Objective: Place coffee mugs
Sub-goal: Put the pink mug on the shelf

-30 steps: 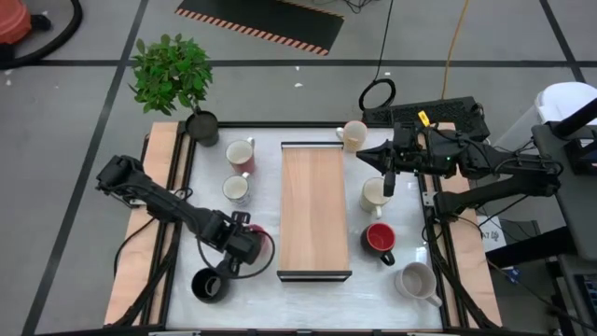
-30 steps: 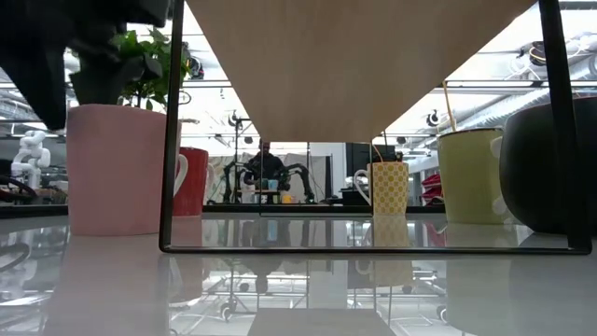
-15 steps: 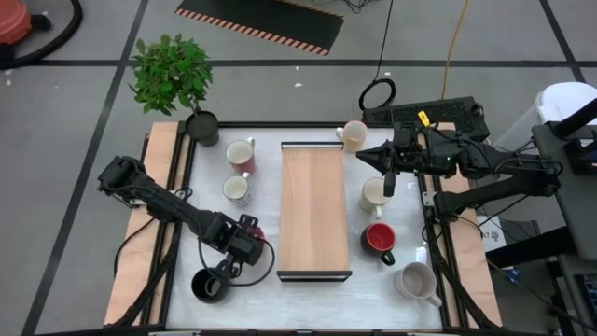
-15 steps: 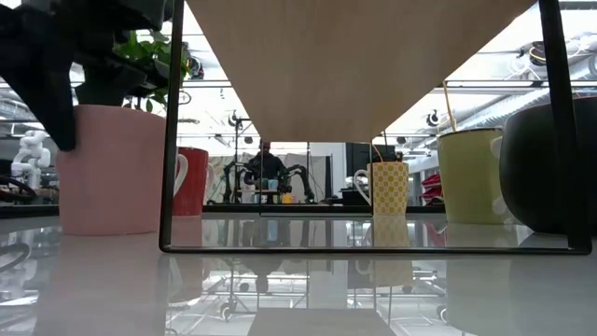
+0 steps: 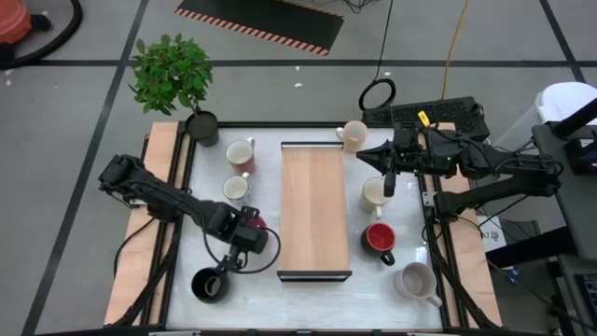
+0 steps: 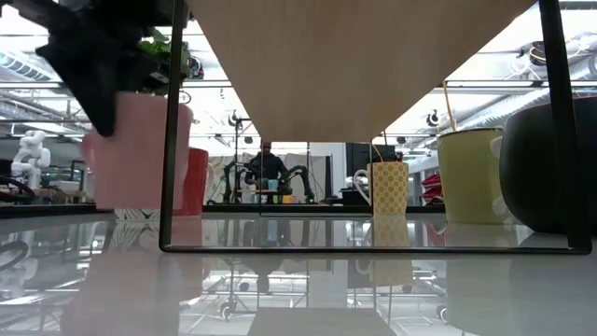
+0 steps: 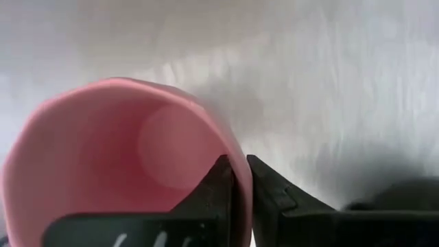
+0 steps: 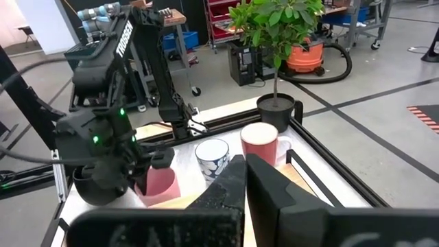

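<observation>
The pink mug [image 7: 123, 151] hangs in my left gripper [image 7: 238, 180], left of the wooden rack [image 5: 314, 210]. In the low view the pink mug [image 6: 140, 154] is off the table. From above, only a sliver of pink [image 5: 256, 224] shows beside the left gripper [image 5: 248, 231]. On the table stand the black mug [image 5: 208, 285], a red-lined mug [image 5: 241, 154], a patterned cream mug [image 5: 235, 189], two cream mugs [image 5: 353, 135] [image 5: 375, 194], the red mug [image 5: 381, 239] and the grey mug [image 5: 417, 282]. My right gripper [image 5: 387, 179] hovers shut over the right-hand cream mug. My left gripper pinches the pink mug's rim wall [image 7: 240, 175], one finger [image 7: 218, 185] inside the cup and one [image 7: 271, 195] outside. The fingers come from above, pointing down. The mug hangs upright below them, its base [image 6: 140, 207] lifted clear of the table.
The wooden rack on dark legs [image 6: 168, 140] fills the table's middle. A dark plant pot [image 5: 201, 126] sits at the far left corner. The right arm reaches in from the table's right side. Bare white table lies between the black mug and the rack's near end.
My left gripper has risen with the pink mug and shifted slightly toward the far edge. The mug, which stood on the table a second ago, is now lifted clear and still upright.
</observation>
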